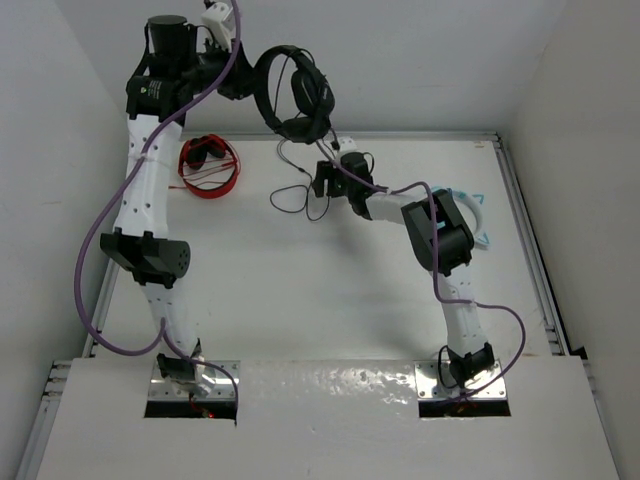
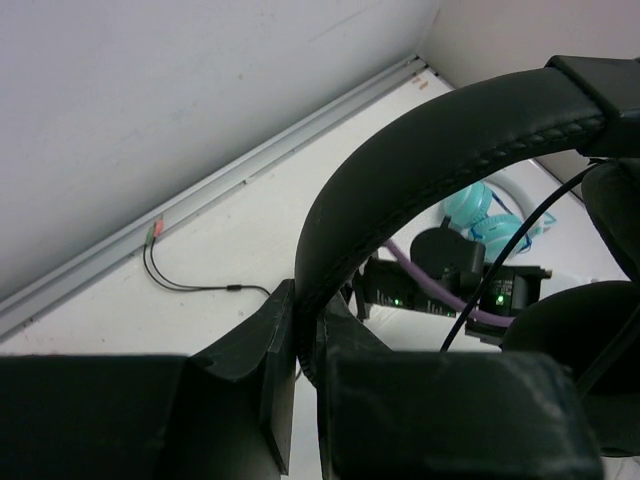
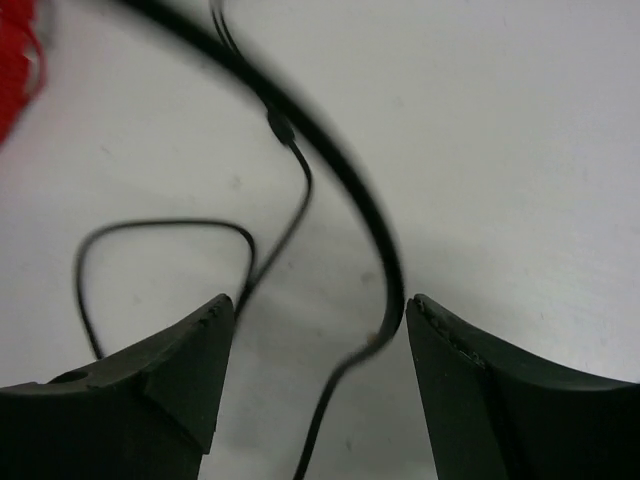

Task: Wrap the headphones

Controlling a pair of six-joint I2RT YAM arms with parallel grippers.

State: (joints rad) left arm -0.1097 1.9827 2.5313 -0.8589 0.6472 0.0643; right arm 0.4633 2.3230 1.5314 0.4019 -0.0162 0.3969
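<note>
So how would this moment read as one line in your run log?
left gripper: shut on headphones headband, held up | right gripper: open over cable | cable: loose, not yet wrapped

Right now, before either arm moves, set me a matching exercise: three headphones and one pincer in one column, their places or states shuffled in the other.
1. black headphones
2. red headphones
3. teal headphones
4. right pincer

A. open, over the cable
B. lying on the table, left side
C. held in the air by the headband in the shut left pincer
D. lying on the table, right side

Pairs: 1-C, 2-B, 3-D, 4-A
</note>
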